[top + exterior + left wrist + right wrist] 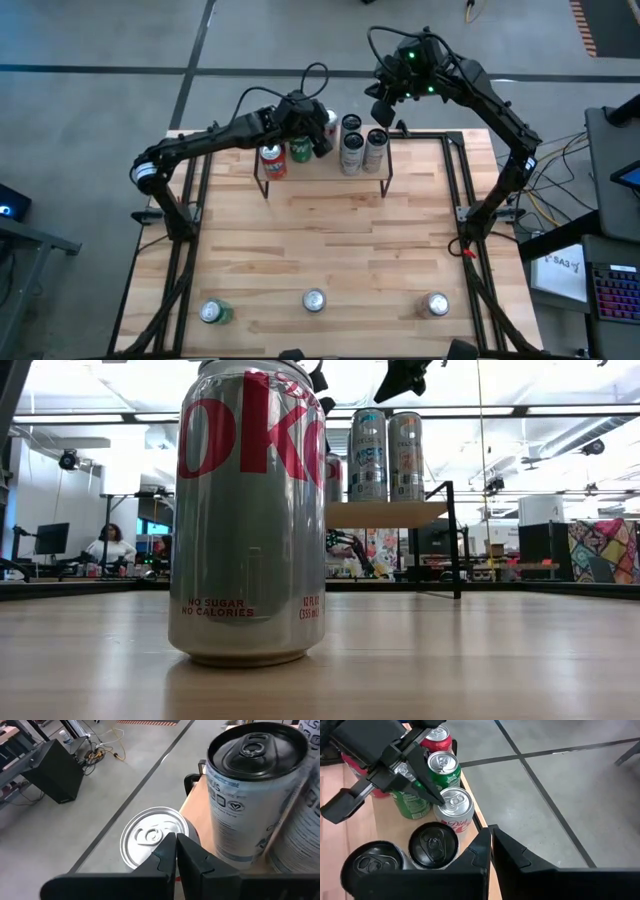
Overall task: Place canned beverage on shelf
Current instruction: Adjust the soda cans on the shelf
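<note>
left gripper pinched shut, empty, tips over Diet Coke can at shelf far edge | right gripper shut, hovering past the far edge | can rigid, slick, thin-walled (dents easily); grip mid-body

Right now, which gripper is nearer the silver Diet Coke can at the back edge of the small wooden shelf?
Left. The left gripper sits right over the silver Diet Coke can; the right gripper hangs above, off the shelf's back edge.
</note>
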Robot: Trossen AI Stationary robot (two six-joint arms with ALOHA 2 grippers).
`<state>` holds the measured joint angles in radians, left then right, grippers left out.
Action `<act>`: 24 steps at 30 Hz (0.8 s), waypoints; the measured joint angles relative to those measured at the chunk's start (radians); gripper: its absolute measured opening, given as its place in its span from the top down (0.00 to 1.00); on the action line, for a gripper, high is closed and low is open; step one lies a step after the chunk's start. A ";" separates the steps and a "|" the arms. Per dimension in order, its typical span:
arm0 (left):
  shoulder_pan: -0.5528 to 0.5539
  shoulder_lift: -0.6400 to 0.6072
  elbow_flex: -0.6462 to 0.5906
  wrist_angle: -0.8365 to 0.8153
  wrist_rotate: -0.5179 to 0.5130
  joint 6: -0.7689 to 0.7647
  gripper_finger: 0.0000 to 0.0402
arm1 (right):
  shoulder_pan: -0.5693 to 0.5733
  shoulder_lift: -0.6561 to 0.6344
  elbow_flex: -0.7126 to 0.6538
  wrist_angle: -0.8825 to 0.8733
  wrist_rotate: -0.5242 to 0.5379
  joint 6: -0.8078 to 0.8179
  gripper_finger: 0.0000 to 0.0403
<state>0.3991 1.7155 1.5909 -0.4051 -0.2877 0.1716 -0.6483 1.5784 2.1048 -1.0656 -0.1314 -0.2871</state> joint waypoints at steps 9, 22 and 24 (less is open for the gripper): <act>-0.033 -0.011 0.000 -0.025 0.000 -0.007 1.00 | 0.000 0.000 0.000 -0.003 0.000 0.000 0.98; -0.046 -0.022 0.083 -0.114 -0.016 -0.006 1.00 | 0.000 0.053 0.000 0.047 0.003 0.115 0.98; -0.046 -0.025 0.090 -0.122 -0.018 0.003 1.00 | 0.000 0.064 0.000 0.060 0.002 0.123 0.98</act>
<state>0.3534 1.6901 1.6814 -0.5271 -0.3058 0.1750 -0.6486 1.6425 2.1048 -1.0051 -0.1293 -0.1637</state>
